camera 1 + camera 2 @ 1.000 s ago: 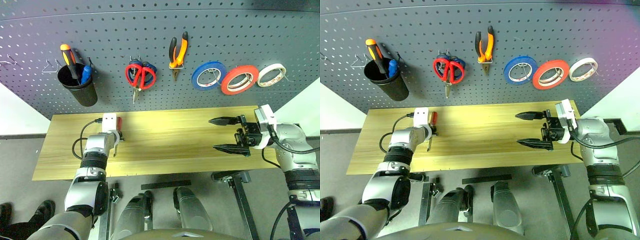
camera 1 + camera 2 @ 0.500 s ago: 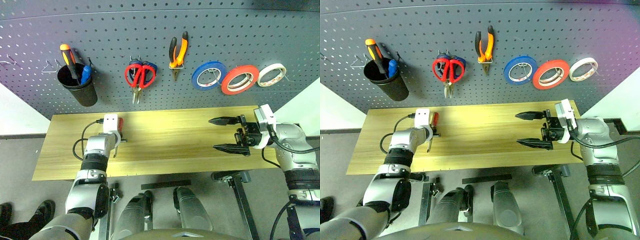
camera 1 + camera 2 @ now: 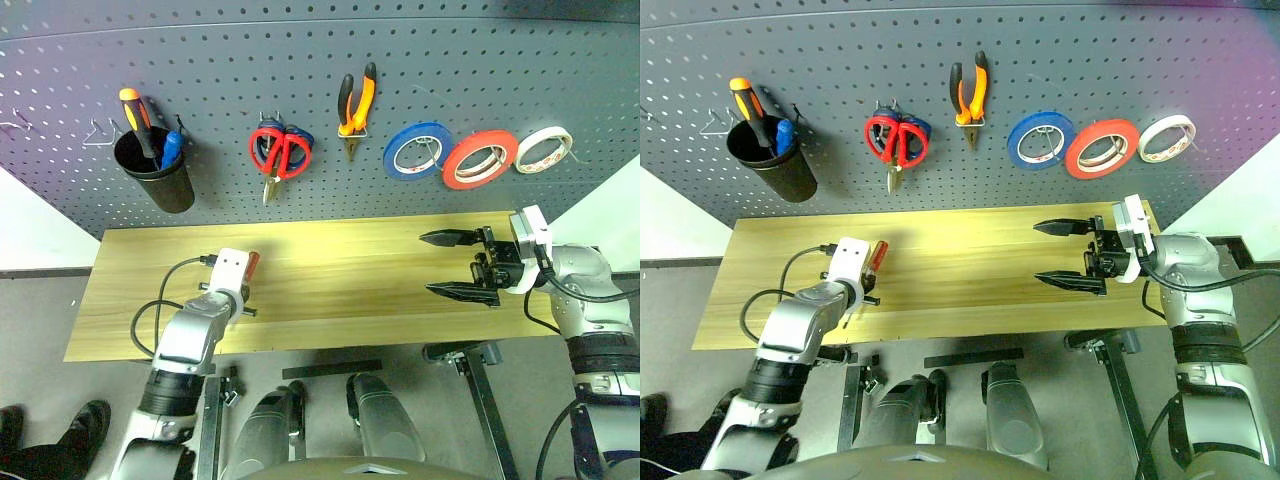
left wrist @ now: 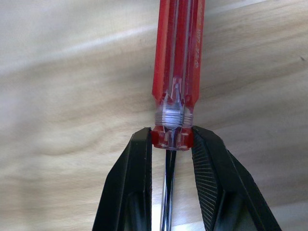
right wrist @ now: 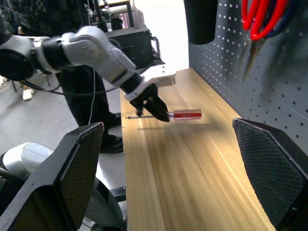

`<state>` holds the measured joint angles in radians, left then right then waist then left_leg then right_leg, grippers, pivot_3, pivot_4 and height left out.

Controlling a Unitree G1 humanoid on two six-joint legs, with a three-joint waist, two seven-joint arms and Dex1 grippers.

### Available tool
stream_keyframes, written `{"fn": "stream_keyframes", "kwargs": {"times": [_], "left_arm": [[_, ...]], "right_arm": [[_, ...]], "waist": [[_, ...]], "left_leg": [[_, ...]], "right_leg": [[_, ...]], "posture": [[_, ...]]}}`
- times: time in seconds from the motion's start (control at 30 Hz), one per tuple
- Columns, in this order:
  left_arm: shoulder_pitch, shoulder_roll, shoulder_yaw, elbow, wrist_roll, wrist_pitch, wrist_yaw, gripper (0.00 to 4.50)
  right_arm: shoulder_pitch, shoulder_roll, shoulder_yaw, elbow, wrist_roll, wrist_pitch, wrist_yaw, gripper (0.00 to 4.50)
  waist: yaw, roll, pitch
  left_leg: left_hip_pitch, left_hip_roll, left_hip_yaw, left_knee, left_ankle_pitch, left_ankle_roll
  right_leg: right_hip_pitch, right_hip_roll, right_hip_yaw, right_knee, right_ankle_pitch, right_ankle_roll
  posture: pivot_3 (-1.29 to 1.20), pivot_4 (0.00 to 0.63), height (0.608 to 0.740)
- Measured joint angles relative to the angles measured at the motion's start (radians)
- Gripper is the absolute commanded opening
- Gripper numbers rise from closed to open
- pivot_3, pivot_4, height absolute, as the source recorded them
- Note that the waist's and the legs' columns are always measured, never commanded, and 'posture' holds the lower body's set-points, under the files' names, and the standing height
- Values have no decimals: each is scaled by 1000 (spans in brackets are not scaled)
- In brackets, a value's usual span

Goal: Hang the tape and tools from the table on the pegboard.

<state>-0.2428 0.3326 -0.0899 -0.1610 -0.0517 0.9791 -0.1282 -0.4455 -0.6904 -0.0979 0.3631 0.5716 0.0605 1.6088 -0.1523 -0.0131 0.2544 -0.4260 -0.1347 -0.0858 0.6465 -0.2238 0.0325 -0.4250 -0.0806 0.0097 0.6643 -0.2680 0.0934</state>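
My left gripper (image 4: 172, 138) is shut on the slim red-handled screwdriver (image 4: 177, 57), clamping the clear collar where handle meets shaft. It holds the tool just above the left part of the wooden table (image 3: 350, 285), handle (image 3: 252, 263) pointing toward the pegboard (image 3: 300, 60). My right gripper (image 3: 427, 264) hovers over the table's right part, open wide and empty, pointing left. On the pegboard hang the red tape (image 3: 479, 158), the orange-and-black pliers (image 3: 356, 100) and the red-handled scissors (image 3: 279, 152).
A black cup (image 3: 155, 175) on the pegboard's left holds an orange and a blue screwdriver. A blue tape roll (image 3: 416, 150) and a white one (image 3: 543, 148) flank the red tape. A person's shoe (image 3: 82, 420) shows beyond the table's left end.
My left gripper has drawn back from the pegboard side toward the table's front edge and risen a little, rolling with the screwdriver in its grip. The right gripper has stayed put.
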Motion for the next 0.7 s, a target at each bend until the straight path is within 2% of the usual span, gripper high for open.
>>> {"fn": "stream_keyframes", "kwargs": {"times": [0.07, 0.27, 0.7], "left_arm": [[45, 47, -28, -53, 22, -89, -31, 841], [123, 103, -75, -102, 82, -290, -59, 841], [201, 188, -36, -116, 196, -728, -70, 841]], "right_arm": [[-10, 6, 0, 23, 0, -9, 1, 4500], [-36, 10, 1, 68, 1, -37, 1, 4500], [-75, 19, 8, 151, 45, -73, 2, 4500]], "waist": [[2, 1, 0], [13, 1, -1], [32, 6, -6]], "left_leg": [[0, 0, 0, 0, 0, 0], [0, 0, 0, -1, 0, 0], [0, 0, 1, -1, 0, 1]], "right_leg": [[0, 0, 0, 0, 0, 0], [0, 0, 0, -1, 0, 0], [-1, 0, 1, -1, 0, 0]], "posture": [[-284, 243, 740], [-272, 218, 740], [-245, 147, 740]]}}
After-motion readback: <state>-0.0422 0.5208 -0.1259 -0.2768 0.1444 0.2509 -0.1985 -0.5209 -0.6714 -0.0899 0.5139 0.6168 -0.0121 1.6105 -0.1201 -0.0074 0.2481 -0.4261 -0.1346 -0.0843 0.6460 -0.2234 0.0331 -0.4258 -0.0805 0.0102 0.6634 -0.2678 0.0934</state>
